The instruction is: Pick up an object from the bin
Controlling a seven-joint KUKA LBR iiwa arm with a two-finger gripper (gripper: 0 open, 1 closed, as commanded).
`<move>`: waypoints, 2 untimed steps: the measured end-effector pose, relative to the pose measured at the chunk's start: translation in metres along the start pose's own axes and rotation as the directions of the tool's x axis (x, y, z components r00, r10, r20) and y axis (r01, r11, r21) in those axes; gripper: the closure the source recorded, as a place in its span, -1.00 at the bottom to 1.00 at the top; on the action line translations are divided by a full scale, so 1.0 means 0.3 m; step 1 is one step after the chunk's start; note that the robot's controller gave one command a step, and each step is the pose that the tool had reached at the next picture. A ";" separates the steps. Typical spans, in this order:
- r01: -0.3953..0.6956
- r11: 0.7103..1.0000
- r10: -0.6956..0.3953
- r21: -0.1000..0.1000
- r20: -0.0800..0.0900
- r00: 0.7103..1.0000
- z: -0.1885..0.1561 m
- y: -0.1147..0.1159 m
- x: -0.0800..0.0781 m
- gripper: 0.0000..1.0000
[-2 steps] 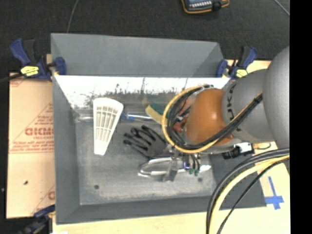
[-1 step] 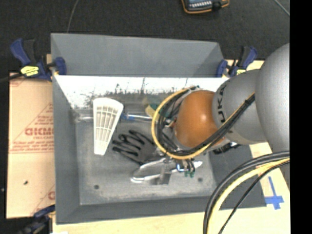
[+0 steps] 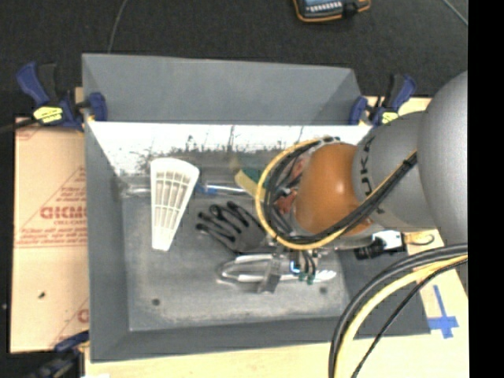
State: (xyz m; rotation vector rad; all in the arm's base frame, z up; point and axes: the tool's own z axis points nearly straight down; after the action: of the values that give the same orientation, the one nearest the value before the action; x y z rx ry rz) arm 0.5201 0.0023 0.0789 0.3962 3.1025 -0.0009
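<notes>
My gripper (image 3: pixel 273 276) is down in the near part of the grey metal bin (image 3: pixel 213 93), a little right of the middle, close to the floor. It sits at the right end of a shiny, silvery looped thing (image 3: pixel 239 272), which lies flat on the bin floor and stretches away to the left. The gripper touches or overlaps that end, but I cannot tell whether my grip is wide or narrow, nor whether the loop is caught in it. My orange wrist cover (image 3: pixel 327 187), ringed with cables, hangs above the right half of the bin.

Just beyond the loop, towards the far side, lies a black glove-like thing (image 3: pixel 227 223) with spread prongs. Further left, well apart from me, a white slotted scoop (image 3: pixel 169 199) lies with its broad end towards the far wall. Between these, near the far wall, a blue-handled piece (image 3: pixel 213 187) and a cream-coloured piece (image 3: pixel 246 181) lie close together at the edge of my cover.
</notes>
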 end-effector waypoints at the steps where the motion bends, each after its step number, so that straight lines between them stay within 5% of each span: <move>1: 0.026 1.000 -0.026 0.002 0.003 1.000 -0.006 0.012 0.001 1.00; 2: 0.361 0.932 -0.361 0.002 -0.001 0.932 -0.028 0.047 0.079 1.00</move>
State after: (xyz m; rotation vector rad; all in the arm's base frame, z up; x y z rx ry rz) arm 0.5005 0.0220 0.0869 -0.1808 3.1237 -0.0084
